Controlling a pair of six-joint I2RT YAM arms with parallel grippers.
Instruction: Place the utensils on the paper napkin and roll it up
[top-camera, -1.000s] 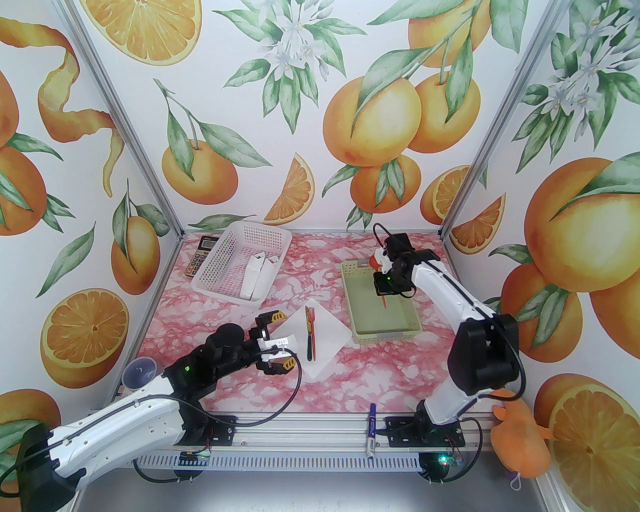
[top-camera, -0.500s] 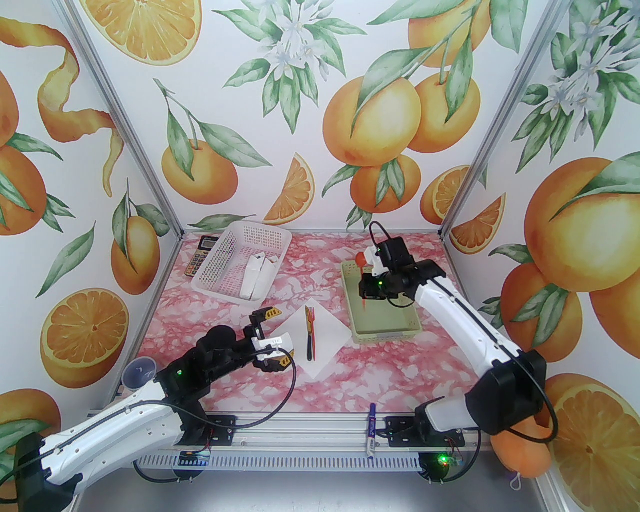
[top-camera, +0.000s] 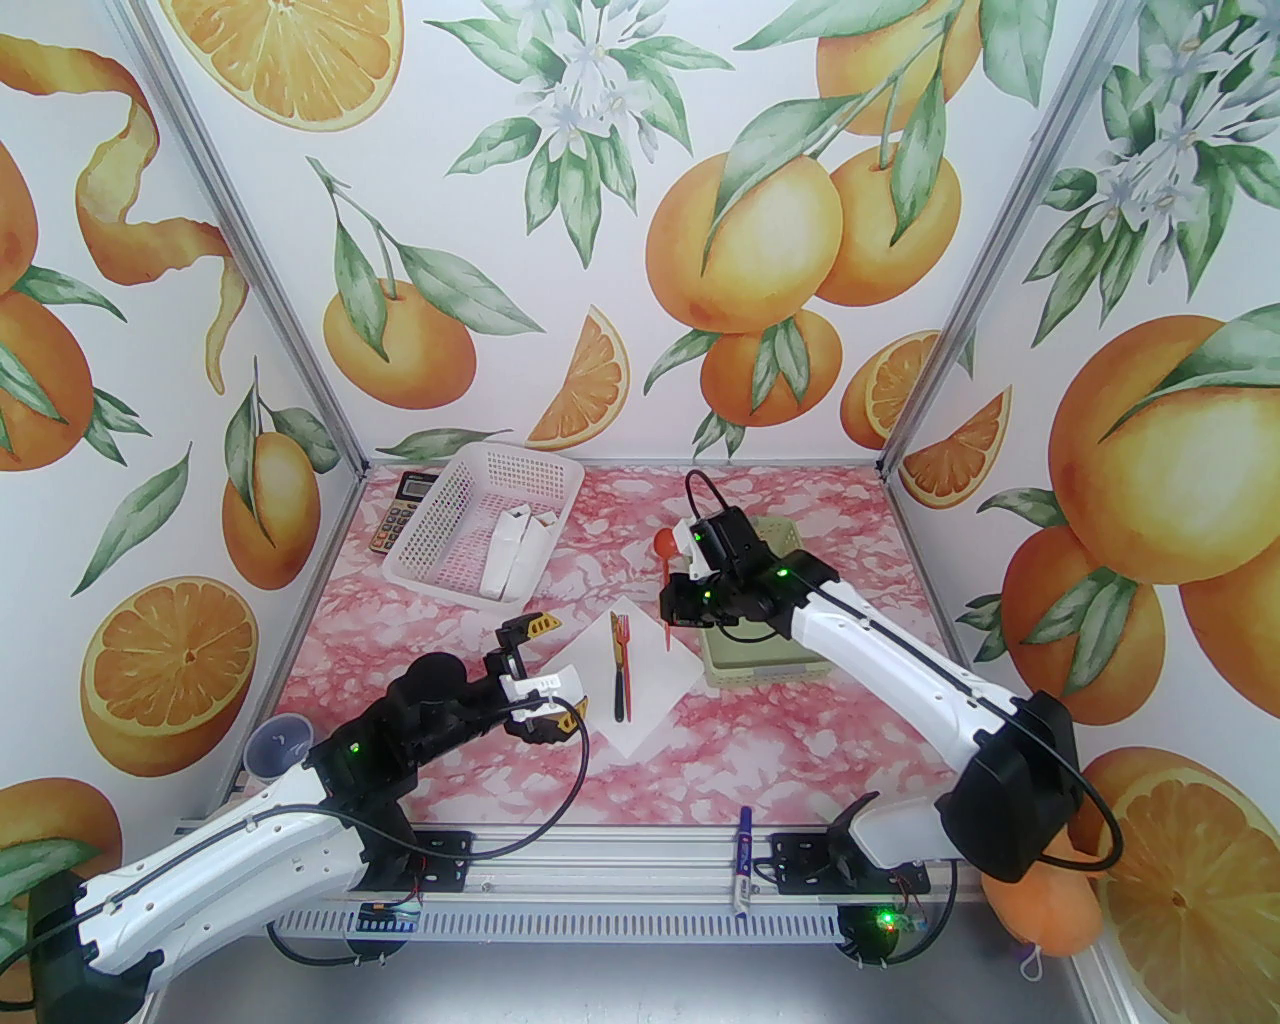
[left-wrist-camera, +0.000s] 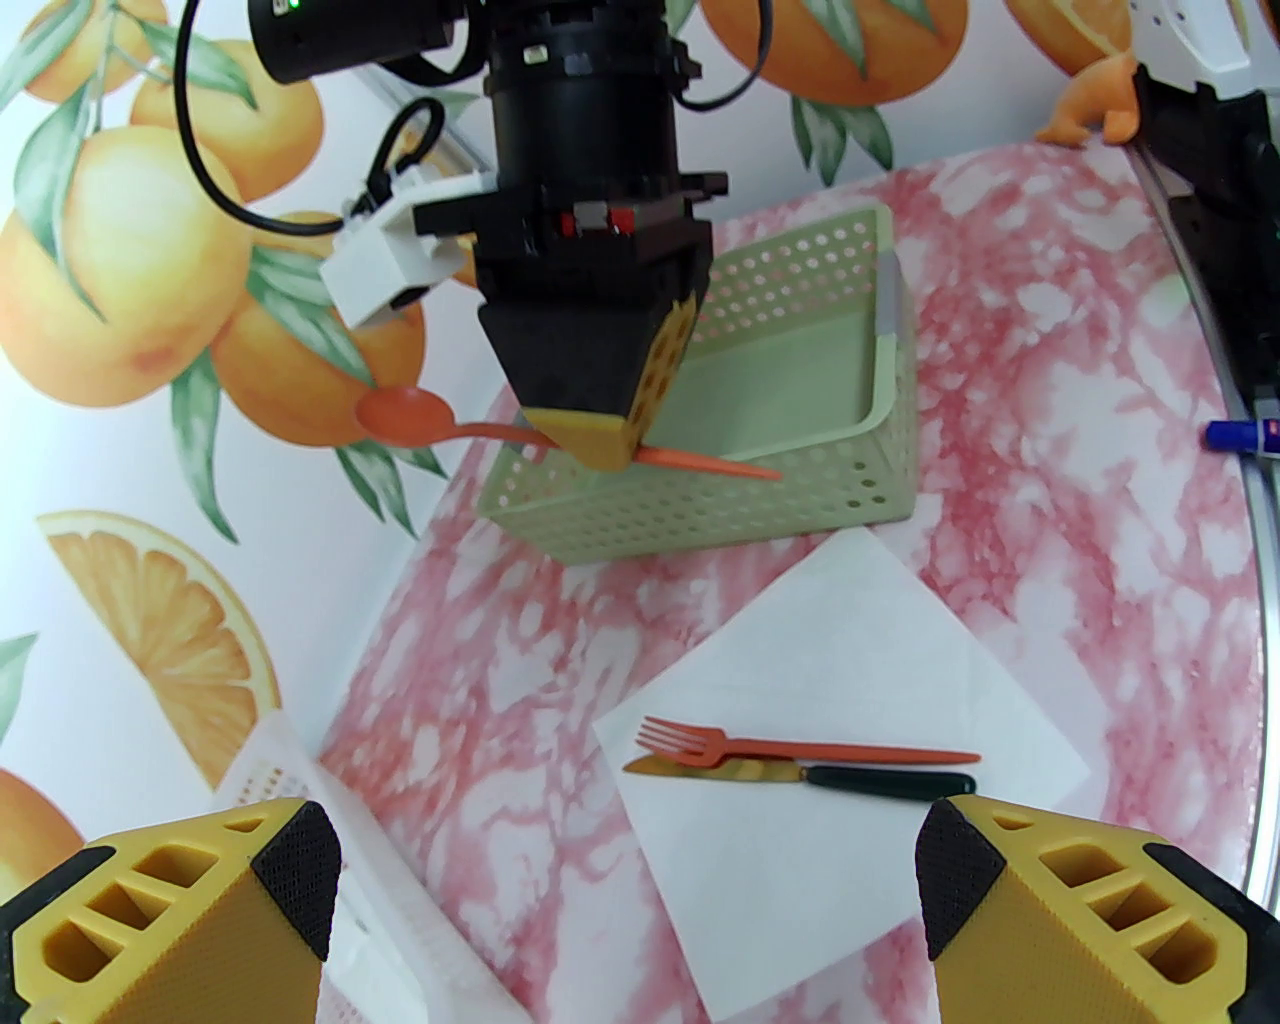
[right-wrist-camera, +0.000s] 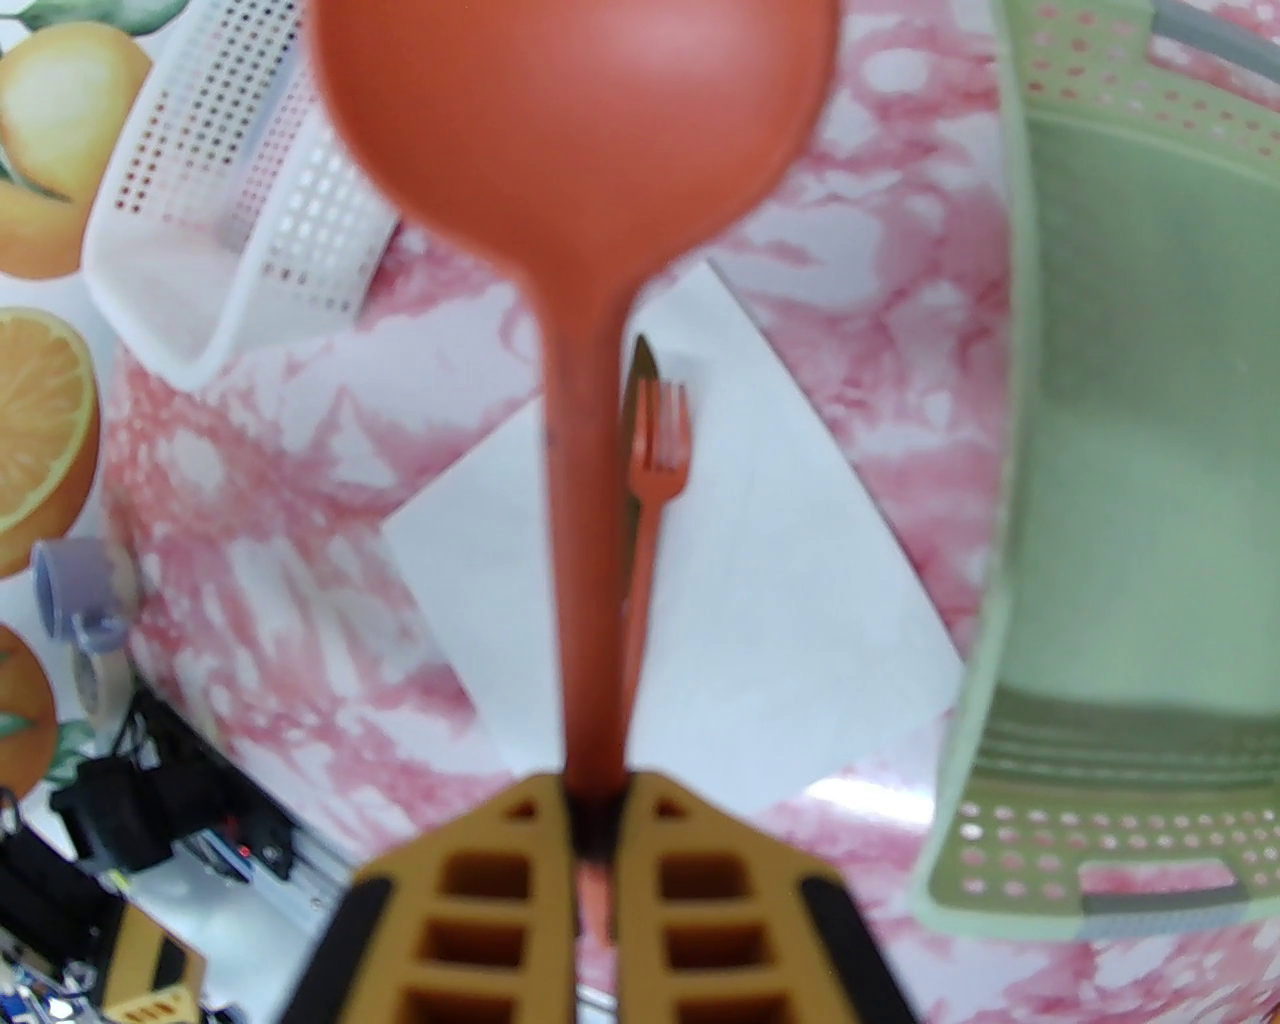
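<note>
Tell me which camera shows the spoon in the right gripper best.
Left wrist: the spoon is sharp and seen side-on, bowl and handle tip sticking out either side of the right gripper. Right wrist shows it close but blurred, bowl looming. Top external shows it small, partly behind the gripper.

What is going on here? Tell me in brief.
Two robot arms are laying cutlery on a paper napkin that is then to be rolled up. The right gripper is shut on an orange spoon, holding it in the air by the green basket, near the napkin's right edge. A fork and a dark-handled knife already lie side by side on the napkin. The left gripper hovers open at the napkin's left side, holding nothing. Nothing is rolled yet.
</note>
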